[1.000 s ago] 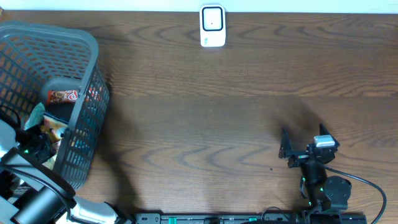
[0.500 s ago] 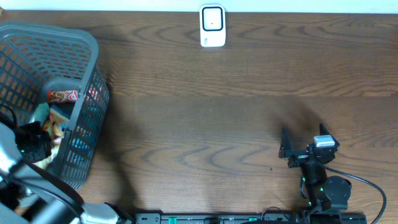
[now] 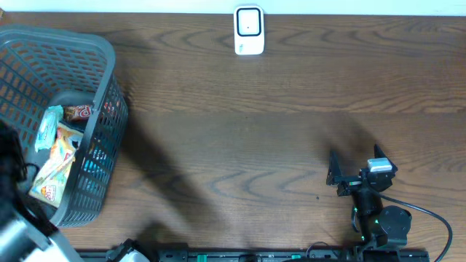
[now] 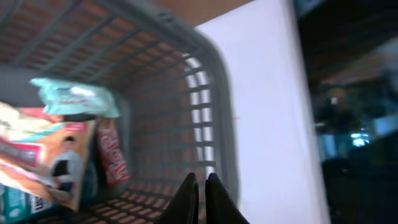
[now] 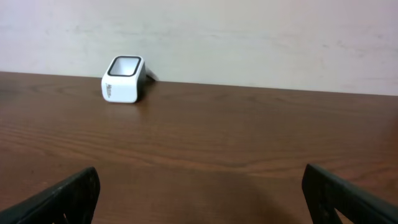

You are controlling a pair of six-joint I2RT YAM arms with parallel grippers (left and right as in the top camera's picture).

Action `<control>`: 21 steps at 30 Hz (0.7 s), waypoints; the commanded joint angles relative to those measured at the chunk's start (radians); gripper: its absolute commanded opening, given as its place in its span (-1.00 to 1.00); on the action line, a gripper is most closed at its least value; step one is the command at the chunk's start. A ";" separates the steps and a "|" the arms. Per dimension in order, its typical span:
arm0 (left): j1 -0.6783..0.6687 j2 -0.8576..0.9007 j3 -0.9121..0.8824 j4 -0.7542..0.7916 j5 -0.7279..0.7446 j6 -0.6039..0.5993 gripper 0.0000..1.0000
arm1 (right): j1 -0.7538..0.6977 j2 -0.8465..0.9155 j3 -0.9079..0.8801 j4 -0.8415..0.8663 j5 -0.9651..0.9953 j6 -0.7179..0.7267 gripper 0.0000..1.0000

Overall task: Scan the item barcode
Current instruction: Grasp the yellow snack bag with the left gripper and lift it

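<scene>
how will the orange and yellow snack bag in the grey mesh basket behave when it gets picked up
The orange and yellow snack bag looks thin and bent, so probably floppy and light for its size. Its glossy film may slip.

**Desk** [image 3: 240, 145]: a dark brown, wood-grain surface that fills the overhead view, with the grain running left to right. Soft shadows lie on it just beside the basket and toward the lower right.

**Basket** [image 3: 111, 69]: grey plastic and open-topped, with lattice walls and a rounded rim. It stands upright at the left end of the desk, and the frame edge cuts off its left side. The left wrist view shows a curved corner and the rectangular openings of the lattice from inside, somewhat blurred.

**Wall** [image 5: 249, 37]: plain and pale, rising behind the far edge of the desk. From overhead it appears only as a thin light strip along the top.
</scene>
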 commanded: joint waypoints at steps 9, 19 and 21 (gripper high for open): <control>-0.004 0.283 0.006 -0.206 -0.153 -0.122 0.90 | 0.016 -0.006 -0.003 -0.002 0.008 0.010 0.98; -0.004 0.659 -0.023 -0.316 -0.171 -0.132 0.90 | 0.016 -0.006 -0.003 -0.002 0.008 0.011 0.98; -0.005 0.712 -0.029 -0.277 -0.171 -0.106 0.90 | 0.016 -0.006 -0.003 -0.002 0.008 0.010 0.99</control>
